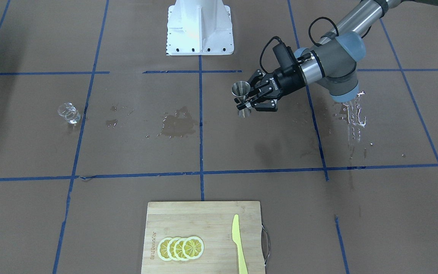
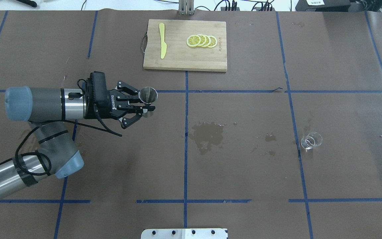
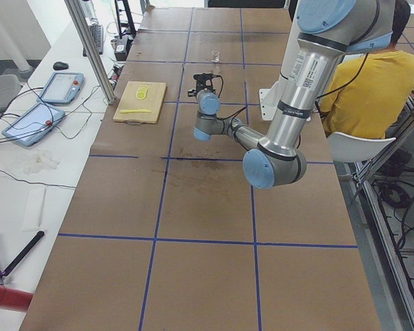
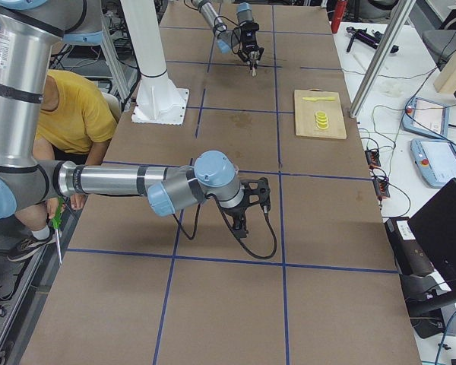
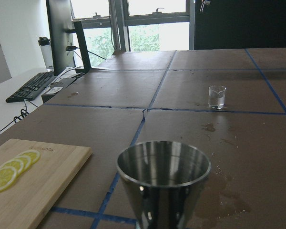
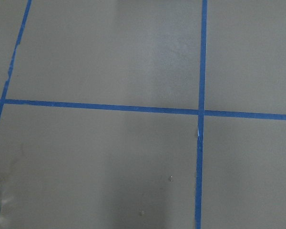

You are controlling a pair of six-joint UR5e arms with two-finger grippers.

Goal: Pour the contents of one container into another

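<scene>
The steel jigger (image 5: 163, 176), likely light, stiff and slick, is pinched at its narrow waist by the left gripper (image 2: 147, 108) (right gripper (image 4: 242, 224): empty).

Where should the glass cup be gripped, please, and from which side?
Across its round side wall, below the rim, coming in level from the robot's right. The glass cup stands upright and alone, mouth up, so a side grip likely leaves it free to tip for pouring.
</scene>
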